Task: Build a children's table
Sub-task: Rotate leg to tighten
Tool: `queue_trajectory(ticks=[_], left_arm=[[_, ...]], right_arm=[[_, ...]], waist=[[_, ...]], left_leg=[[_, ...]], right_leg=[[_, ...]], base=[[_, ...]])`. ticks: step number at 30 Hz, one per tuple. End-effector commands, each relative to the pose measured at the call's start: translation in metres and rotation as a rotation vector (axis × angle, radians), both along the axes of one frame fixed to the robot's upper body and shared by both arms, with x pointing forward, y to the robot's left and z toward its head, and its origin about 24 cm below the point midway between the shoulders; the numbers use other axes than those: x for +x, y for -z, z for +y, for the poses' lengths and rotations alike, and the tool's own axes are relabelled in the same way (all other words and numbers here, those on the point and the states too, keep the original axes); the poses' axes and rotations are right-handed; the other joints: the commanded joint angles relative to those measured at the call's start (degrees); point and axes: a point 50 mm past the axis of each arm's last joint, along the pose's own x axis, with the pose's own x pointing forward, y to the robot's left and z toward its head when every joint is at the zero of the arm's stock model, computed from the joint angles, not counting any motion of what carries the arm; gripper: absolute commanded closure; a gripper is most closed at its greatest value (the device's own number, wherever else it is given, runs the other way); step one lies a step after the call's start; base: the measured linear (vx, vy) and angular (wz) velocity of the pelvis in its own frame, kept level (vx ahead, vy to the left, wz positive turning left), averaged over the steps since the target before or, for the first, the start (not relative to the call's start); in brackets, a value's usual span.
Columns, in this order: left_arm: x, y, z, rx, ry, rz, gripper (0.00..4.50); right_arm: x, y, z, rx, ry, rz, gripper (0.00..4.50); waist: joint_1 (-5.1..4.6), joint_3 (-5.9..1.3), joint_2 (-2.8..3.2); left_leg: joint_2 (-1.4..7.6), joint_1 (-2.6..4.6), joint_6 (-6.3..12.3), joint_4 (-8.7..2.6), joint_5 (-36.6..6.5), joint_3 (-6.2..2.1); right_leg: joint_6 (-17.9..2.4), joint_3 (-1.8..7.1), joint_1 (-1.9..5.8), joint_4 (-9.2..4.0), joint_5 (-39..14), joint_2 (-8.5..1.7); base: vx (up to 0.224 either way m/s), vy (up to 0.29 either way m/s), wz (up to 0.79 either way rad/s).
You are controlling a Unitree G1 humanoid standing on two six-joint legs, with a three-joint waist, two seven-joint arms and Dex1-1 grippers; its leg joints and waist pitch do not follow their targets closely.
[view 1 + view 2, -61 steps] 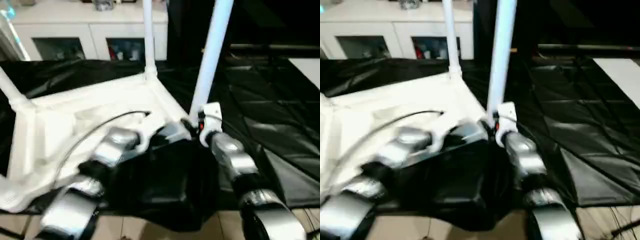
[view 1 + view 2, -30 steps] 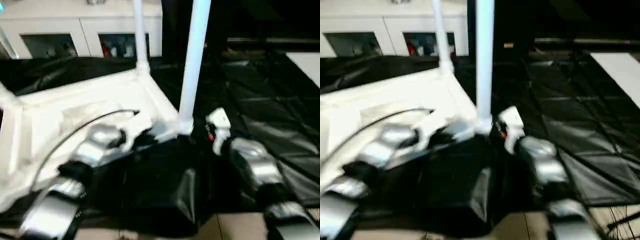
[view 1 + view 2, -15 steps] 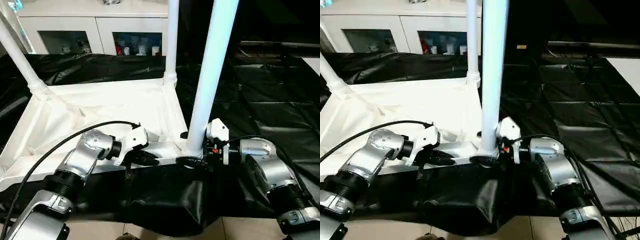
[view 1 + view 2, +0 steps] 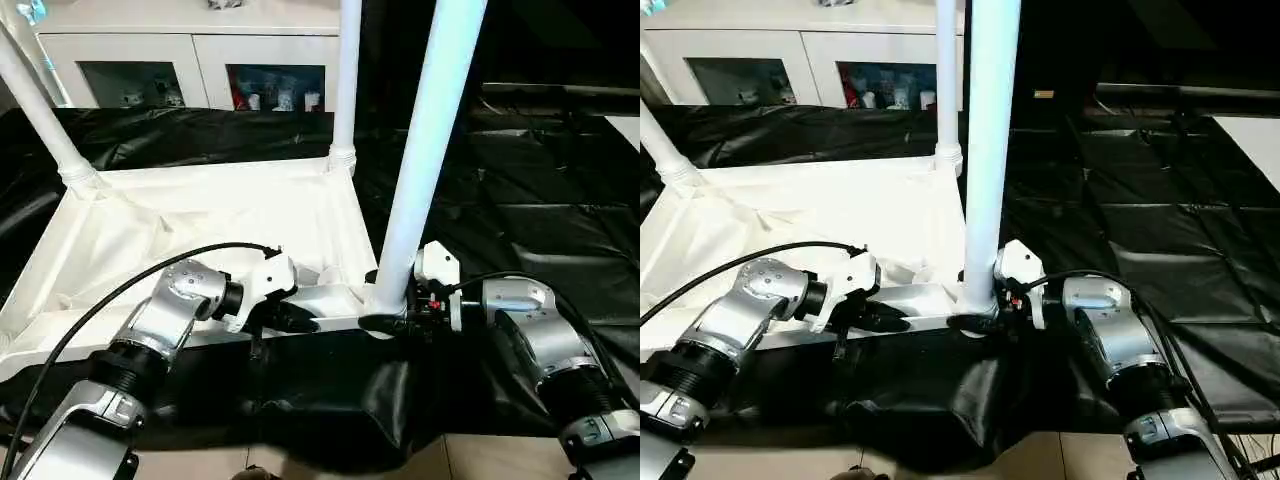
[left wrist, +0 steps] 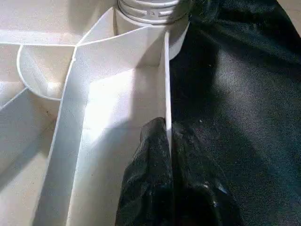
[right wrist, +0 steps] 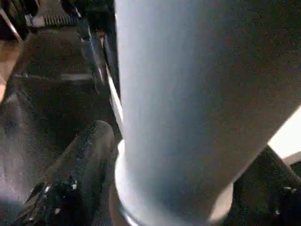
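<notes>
**Upturned tabletop, three legs standing, both pincers at the near rim**

The white plastic tabletop (image 4: 215, 215) is lying upside down on a black sheet (image 4: 520, 190) that is covering the surface beneath it. Its underside is showing a raised rim and thin ribs running to rounded corner sockets. Three white tapered legs are standing up from the sockets: the near-right leg (image 4: 425, 150), the far-right leg (image 4: 347, 80), and the far-left leg (image 4: 35, 105), which is leaning outward. The far-right leg is showing a ridged collar where it is meeting its socket.

The left pincer (image 5: 168, 141) is pinching the thin near rim wall, its black fingers (image 5: 148, 160) pressed flat to either side of the wall, close by the near-right socket.

The right pincer (image 4: 392, 322) is straddling the base of the near-right leg, one finger (image 6: 77, 160) on each side. Whether the fingers are touching the leg cannot be told.

A white cabinet (image 4: 190, 45) with glass doors is standing behind the sheet.
</notes>
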Motion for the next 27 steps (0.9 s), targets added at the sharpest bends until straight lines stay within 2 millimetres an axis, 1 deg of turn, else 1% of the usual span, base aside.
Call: queue_trajectory(ticks=[1, 2, 4, 7, 10, 15, 18, 19, 20, 22, 24, 25, 26, 27], left_arm=[[0.000, -0.006, -0.006, -0.007, 0.039, -0.024, 4.50], [0.000, -0.006, -0.006, -0.007, 0.039, -0.024, 4.50], [0.000, -0.006, -0.006, -0.007, 0.037, -0.024, 4.50], [0.000, -0.006, -0.006, -0.006, 0.036, -0.024, 4.50], [0.000, -0.006, -0.006, -0.007, 0.035, -0.023, 4.50], [0.000, -0.005, -0.006, -0.006, 0.026, -0.023, 4.50], [0.009, -0.003, -0.007, 0.008, -0.054, -0.055, 4.50], [0.013, -0.002, -0.008, 0.018, -0.096, -0.068, 4.50], [0.016, -0.002, -0.008, 0.023, -0.123, -0.076, 4.50], [0.022, -0.003, -0.011, 0.015, -0.186, -0.089, 4.50], [0.025, -0.003, -0.013, 0.007, -0.210, -0.087, 4.50], [0.026, -0.003, -0.015, 0.006, -0.227, -0.090, 4.50], [0.028, -0.003, -0.017, 0.009, -0.240, -0.095, 4.50], [0.030, -0.003, -0.019, 0.015, -0.264, -0.103, 4.50]], right_arm=[[0.003, -0.002, 0.000, -0.032, -0.011, -0.029, 1.24], [0.003, -0.002, 0.000, -0.033, -0.011, -0.030, 1.28], [0.003, -0.001, 0.001, -0.028, -0.008, -0.025, 1.55], [0.004, 0.001, 0.000, -0.044, -0.010, -0.030, 1.70], [0.005, 0.001, 0.000, -0.045, -0.008, -0.033, 1.76], [0.005, 0.002, 0.000, -0.019, 0.011, -0.028, 1.76], [0.012, 0.005, 0.002, 0.091, 0.161, 0.001, 1.77], [0.014, 0.007, 0.003, 0.123, 0.226, 0.007, 1.77], [0.016, 0.009, 0.004, 0.139, 0.263, 0.010, 1.77], [0.017, 0.016, 0.010, 0.169, 0.381, 0.020, 1.78], [0.018, 0.018, 0.013, 0.183, 0.425, 0.029, 1.78], [0.019, 0.021, 0.018, 0.194, 0.479, 0.028, 1.78], [0.020, 0.023, 0.021, 0.201, 0.525, 0.026, 1.78], [0.021, 0.025, 0.025, 0.204, 0.591, 0.030, 1.78]], waist=[[-0.16, -3.82, -0.41], [-0.19, -3.80, -0.41], [-0.19, -3.81, -0.48], [-0.22, -3.86, -0.39], [-0.27, -3.80, -0.47], [-0.30, -3.87, -0.44], [-0.43, -3.73, -0.33], [-0.52, -3.67, -0.39], [-0.63, -3.61, -0.25], [-0.80, -3.51, -0.17], [-0.98, -3.57, -0.25], [-1.16, -3.54, -0.12], [-1.35, -3.60, -0.13], [-1.51, -3.44, 0.11]], left_leg=[[2.63, 1.27, 5.34, -3.36, -6.1, -1.00], [2.64, 1.31, 5.28, -3.35, -6.4, -0.97], [2.67, 1.31, 5.31, -3.35, -6.5, -0.99], [2.67, 1.32, 5.28, -3.28, -6.6, -0.98], [2.66, 1.30, 5.06, -3.31, -7.1, -0.99], [2.63, 1.31, 5.42, -3.21, -6.6, -0.97], [2.62, 1.29, 4.99, -3.34, -7.8, -0.99], [2.63, 1.39, 4.37, -3.45, -8.5, -1.04], [2.64, 1.50, 3.58, -3.57, -9.3, -1.05], [2.58, 1.57, 1.87, -3.83, -11.1, -1.15], [2.53, 1.56, 1.40, -3.85, -11.1, -1.18], [2.49, 1.46, 1.21, -3.87, -10.6, -1.21], [2.41, 1.41, 1.29, -3.84, -10.1, -1.25], [2.42, 1.42, 1.26, -3.90, -9.9, -1.22]], right_leg=[[-16.0, 2.26, 2.41, -2.99, 3.1, -3.45], [-16.0, 2.27, 2.36, -3.03, 2.7, -3.39], [-16.0, 2.27, 2.39, -2.99, 2.6, -3.35], [-16.1, 2.25, 2.31, -2.95, 2.6, -3.35], [-16.0, 2.30, 2.36, -3.00, 1.8, -3.38], [-16.2, 2.28, 2.33, -2.88, 2.7, -3.30], [-16.2, 2.30, 2.27, -3.08, 1.0, -3.33], [-16.0, 2.34, 2.22, -3.26, -0.4, -3.40], [-15.8, 2.42, 2.05, -3.40, -1.8, -3.40], [-15.0, 2.52, 2.09, -3.60, -4.2, -3.48], [-14.8, 2.53, 2.17, -3.54, -3.9, -3.46], [-14.7, 2.55, 2.16, -3.50, -2.9, -3.41], [-14.7, 2.52, 2.22, -3.37, -1.5, -3.42], [-14.7, 2.56, 2.02, -3.37, -1.1, -3.33]], base=[[0.000, 0.000, 0.00], [0.000, 0.000, 0.00], [0.000, 0.000, 0.00], [0.000, 0.000, 0.00], [0.000, 0.000, 0.00], [0.000, 0.000, 0.00], [0.000, 0.000, 0.00], [0.000, 0.000, 0.00], [0.000, 0.000, 0.00], [0.000, 0.000, 0.00], [0.000, 0.000, 0.00], [0.000, 0.000, 0.00], [0.000, 0.000, 0.00], [0.000, 0.000, 0.00]])
